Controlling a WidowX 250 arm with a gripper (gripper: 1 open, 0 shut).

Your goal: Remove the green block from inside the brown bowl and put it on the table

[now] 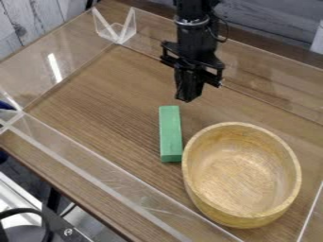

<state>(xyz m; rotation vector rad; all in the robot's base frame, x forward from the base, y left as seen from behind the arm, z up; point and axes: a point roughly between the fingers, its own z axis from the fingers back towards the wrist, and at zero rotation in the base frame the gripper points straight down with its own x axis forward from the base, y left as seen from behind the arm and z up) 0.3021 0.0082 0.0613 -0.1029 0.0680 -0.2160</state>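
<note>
The green block (171, 133) lay on the desk (89, 104), outside the brown bowl (241, 204) and just beside it, its long side running roughly away from the camera and its nearer end close to the rim. The bowl stood upright, with bare wood showing across its floor. The black fingers (187, 95) hung beyond the far end of the block, a little toward the bowl's side, pressed together as far as the small, dark view allowed one to judge, with nothing to be seen between them.

By the look of it, the asked-for result was already there, and the step in hand was simply to leave it alone. Doing that well called for lifting the fingers straight up first, then drawing the arm back, away from both block and bowl. A sideways sweep at low height would have been the poor choice: the tips could have caught the block's far end and pushed it against the bowl, or clipped the rim and shifted the bowl. There was no call to spread the fingers or reach for the block again, since it seemed to lie flat and in no need of support. Once the arm was high and well apart from both, stopping there would have been enough.
</note>
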